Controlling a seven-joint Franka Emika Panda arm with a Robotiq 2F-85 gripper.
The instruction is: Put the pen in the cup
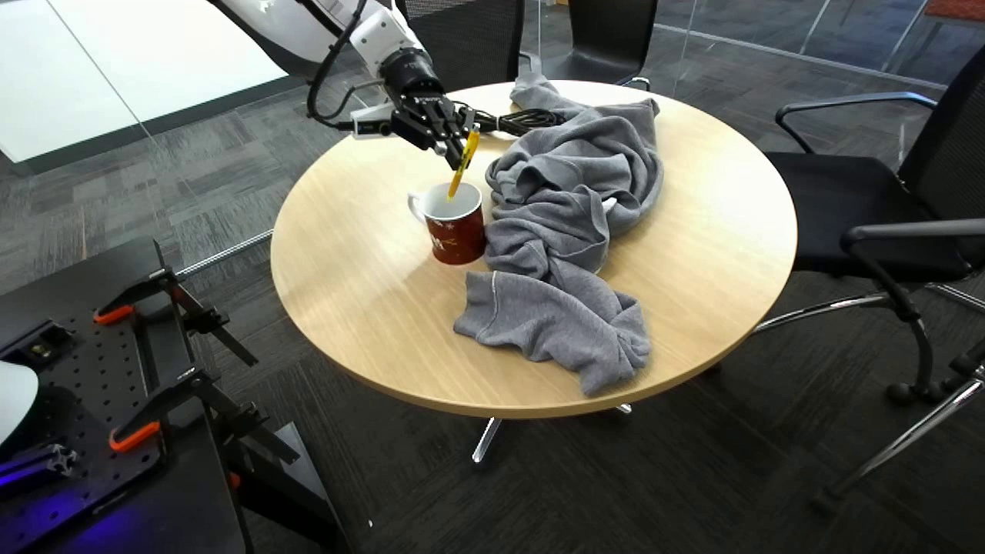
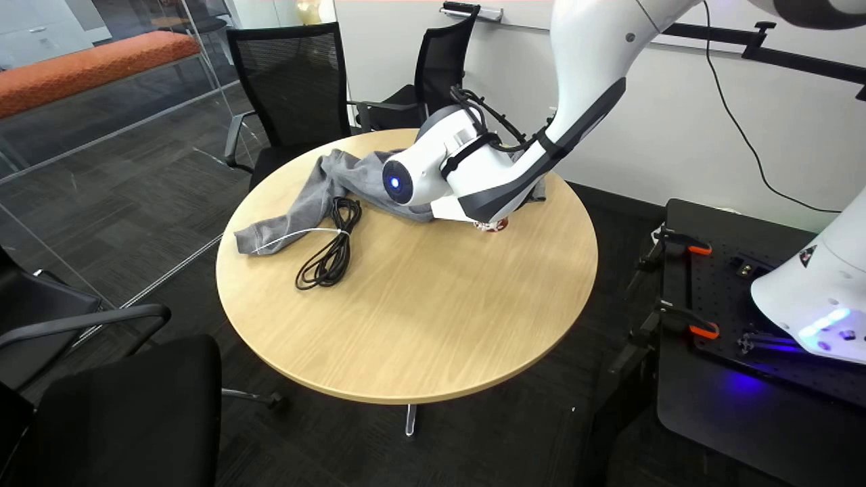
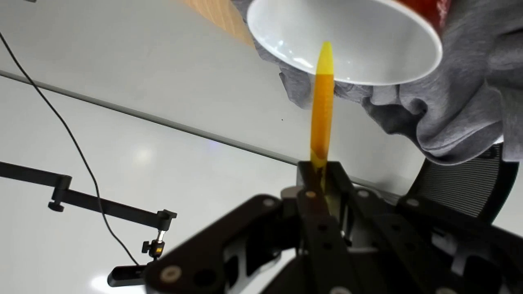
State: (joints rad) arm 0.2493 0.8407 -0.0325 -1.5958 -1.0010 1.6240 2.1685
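Tool [image 3: 319,168] clamped on yellow pen [image 3: 322,110]; pen juts beyond it, pointing into cup [image 1: 458,235].

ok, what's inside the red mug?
White inner wall; the mug hides its own bottom. The yellow pen overlaps the opening; can't tell whether its tip is inside.

White arm [image 2: 588,61], dark grey trim [image 2: 504,199], black cables [image 1: 317,77] (loosely looped), blue light [image 2: 394,182], black end effector [image 3: 320,167], round screws [image 3: 170,274].
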